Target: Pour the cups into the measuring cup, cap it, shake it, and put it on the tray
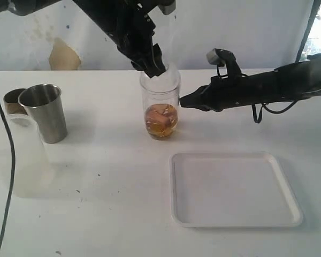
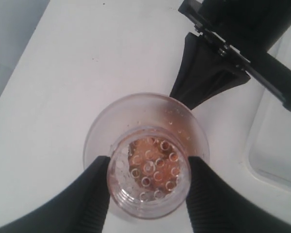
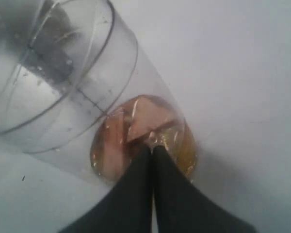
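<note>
The clear measuring cup (image 1: 160, 104) stands upright mid-table with amber liquid and pinkish pieces at its bottom. My left gripper (image 1: 154, 68) comes down from above and grips a small clear perforated lid (image 2: 150, 201) held at the cup's rim (image 2: 136, 104). My right gripper (image 1: 183, 100) is shut with nothing in it, and its tip rests against the cup's side wall (image 3: 87, 97). The steel tumbler (image 1: 43, 111), the wooden cup (image 1: 12, 99) behind it and the frosted cup (image 1: 24, 155) stand at the left. The white tray (image 1: 289, 214) lies at the front right with nothing on it.
A black cable (image 1: 10, 160) hangs down at the far left, in front of the frosted cup. The right arm (image 1: 267, 85) stretches low over the table behind the tray. A pale wall stands behind the table's far edge.
</note>
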Tool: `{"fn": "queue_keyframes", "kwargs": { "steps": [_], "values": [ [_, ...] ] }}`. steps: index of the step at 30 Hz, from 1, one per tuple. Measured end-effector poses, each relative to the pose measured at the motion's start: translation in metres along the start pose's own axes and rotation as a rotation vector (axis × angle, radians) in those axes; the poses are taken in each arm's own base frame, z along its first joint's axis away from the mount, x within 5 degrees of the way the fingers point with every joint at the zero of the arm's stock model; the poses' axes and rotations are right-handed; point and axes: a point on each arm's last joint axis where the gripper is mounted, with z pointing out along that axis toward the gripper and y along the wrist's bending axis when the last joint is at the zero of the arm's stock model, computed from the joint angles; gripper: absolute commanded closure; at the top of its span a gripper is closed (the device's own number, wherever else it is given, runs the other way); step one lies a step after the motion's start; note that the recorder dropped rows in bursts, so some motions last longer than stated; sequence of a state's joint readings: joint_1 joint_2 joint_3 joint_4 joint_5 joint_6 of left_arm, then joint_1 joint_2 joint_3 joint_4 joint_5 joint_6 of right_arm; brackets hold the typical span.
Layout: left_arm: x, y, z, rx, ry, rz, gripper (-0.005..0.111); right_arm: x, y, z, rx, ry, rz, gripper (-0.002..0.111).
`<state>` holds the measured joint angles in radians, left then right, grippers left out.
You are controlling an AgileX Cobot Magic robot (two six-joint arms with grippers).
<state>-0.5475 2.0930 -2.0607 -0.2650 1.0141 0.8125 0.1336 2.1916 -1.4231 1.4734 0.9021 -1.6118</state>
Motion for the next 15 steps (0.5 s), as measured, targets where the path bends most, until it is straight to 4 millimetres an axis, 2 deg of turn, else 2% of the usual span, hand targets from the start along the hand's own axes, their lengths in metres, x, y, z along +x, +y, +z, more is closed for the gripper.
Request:
{"fn": "queue_keyframes", "kwargs": {
  "steps": [15],
  "values": [
    [-0.0003,0.0023,0.0034,-0.017,-0.008,0.002,0.106,0.0027,0.0078,-0.0004,-0.086,0.028,-0.023,0.108]
  ]
}}
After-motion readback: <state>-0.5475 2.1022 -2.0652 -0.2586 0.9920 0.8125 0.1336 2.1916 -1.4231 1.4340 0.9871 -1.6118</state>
